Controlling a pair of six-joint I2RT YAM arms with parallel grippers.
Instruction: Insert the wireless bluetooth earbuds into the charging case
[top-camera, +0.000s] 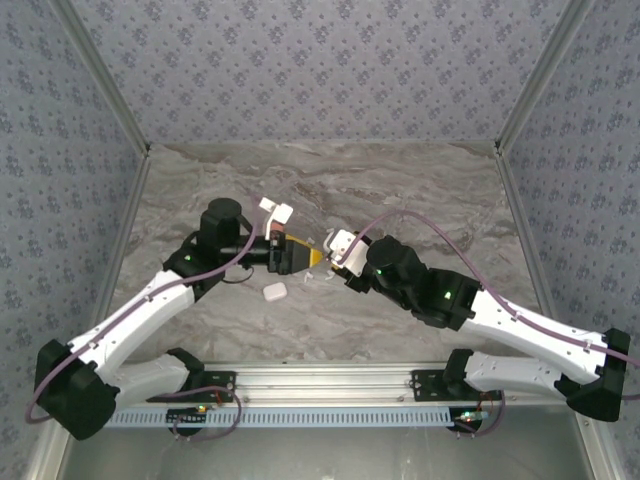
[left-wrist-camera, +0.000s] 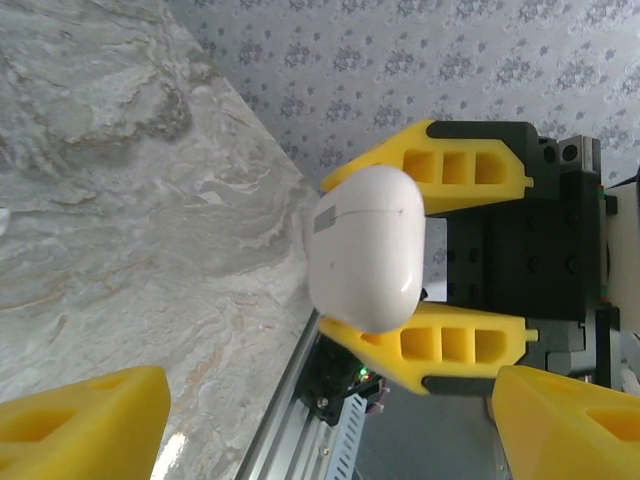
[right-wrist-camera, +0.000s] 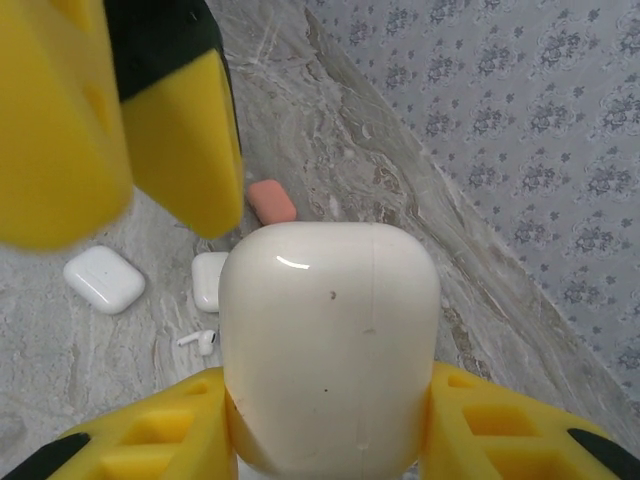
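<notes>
Above a marble-patterned table (top-camera: 400, 190), the right gripper (top-camera: 345, 250) has its yellow jaws clamped on the two sides of a white charging case (right-wrist-camera: 330, 340), lifted clear of the surface with its lid seam shut. The left gripper (top-camera: 300, 258) faces it from just beside it, jaws spread wide with nothing between them. In the left wrist view, that gripper's fingers (left-wrist-camera: 80, 420) stand far apart at the bottom corners, and the held case (left-wrist-camera: 365, 250) sits between the right gripper's fingers beyond them. Small white earbuds lie on the table below the raised case, close to a second white case (right-wrist-camera: 208, 280). A third white case (right-wrist-camera: 104, 278) rests nearby to its left, and a salmon-pink case (right-wrist-camera: 271, 201) lies farther back on the table
</notes>
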